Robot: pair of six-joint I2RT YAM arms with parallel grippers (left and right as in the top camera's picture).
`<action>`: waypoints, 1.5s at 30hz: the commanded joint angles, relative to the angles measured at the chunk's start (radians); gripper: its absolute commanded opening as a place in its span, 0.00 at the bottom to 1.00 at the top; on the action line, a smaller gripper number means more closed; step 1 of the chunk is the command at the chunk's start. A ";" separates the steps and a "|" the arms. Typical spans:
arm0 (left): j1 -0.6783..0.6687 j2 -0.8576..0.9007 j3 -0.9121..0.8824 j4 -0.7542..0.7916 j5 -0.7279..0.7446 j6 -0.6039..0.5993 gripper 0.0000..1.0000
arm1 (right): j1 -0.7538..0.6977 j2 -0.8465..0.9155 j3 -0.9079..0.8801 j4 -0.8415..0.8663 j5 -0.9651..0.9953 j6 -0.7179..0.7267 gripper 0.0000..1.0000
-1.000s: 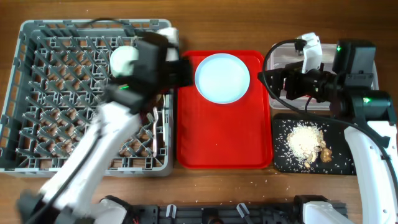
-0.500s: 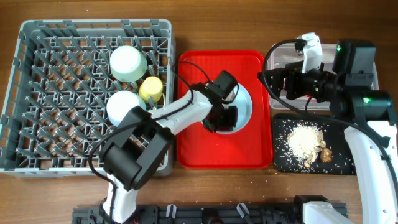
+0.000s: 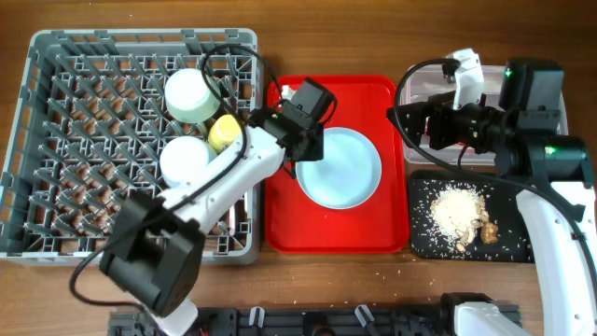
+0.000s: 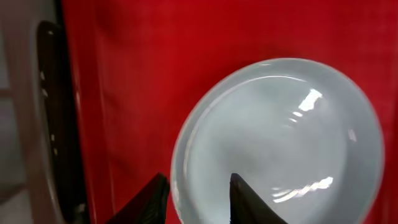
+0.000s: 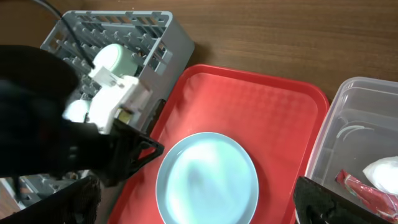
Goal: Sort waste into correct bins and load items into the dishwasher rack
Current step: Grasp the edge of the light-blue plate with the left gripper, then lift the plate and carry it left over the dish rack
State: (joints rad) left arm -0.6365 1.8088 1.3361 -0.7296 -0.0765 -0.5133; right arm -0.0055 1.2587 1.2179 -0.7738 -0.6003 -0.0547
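Action sits at the middle of the surface [image 3: 326, 37], on the bright red tray [image 3: 308, 224]. The light blue plate [image 3: 345, 173] lies on it, at the tray's middle, and the left pincer [image 4: 196, 194] is right there at the plate's left edge. Look at the left wrist view: two dark fingertips standing apart, the plate's rim running between them. Spread, not clamped, gripping nothing.

Over to the left, the big grey dishwasher rack [image 3: 20, 140] carries one pale bowl [image 3: 191, 93] bottom up towards the back and a second bowl [image 3: 184, 159] bottom up nearer the front. The small yellow cup [image 3: 224, 133] is tucked just beside both, close to the rack's right wall.

Now the right side! The right pincer [image 3: 422, 126] hangs over the left end of the clear tub [image 5: 339, 118]. Its fingers are wide apart at the lower corners of its own camera view, holding nothing at all. Down inside that tub, the crumpled white napkin [image 5: 382, 171] and the red-and-silver wrapper [image 5: 357, 186] lie side by side. Just in front of the tub sits the black tray [image 3: 424, 238], and on it the heap of whitish rice scraps [image 3: 457, 210], with brown bits [image 3: 485, 229] at the heap's right and loose grains scattered around.
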 commanded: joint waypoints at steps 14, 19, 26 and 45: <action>0.011 0.209 0.009 0.058 0.021 0.025 0.04 | 0.000 0.006 0.001 0.002 0.002 -0.017 1.00; 0.063 -0.118 0.311 -0.311 -0.426 0.064 0.04 | 0.000 0.006 0.001 0.002 0.002 -0.016 1.00; 0.167 -0.430 0.323 -0.297 -0.903 0.288 0.04 | 0.000 0.006 0.001 0.002 0.002 -0.016 1.00; 0.463 0.072 0.321 -0.062 -1.125 0.869 0.04 | 0.000 0.006 0.001 0.002 0.002 -0.016 1.00</action>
State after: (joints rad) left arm -0.1764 1.8534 1.6577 -0.8017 -1.1633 0.3321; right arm -0.0055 1.2587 1.2179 -0.7742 -0.6003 -0.0547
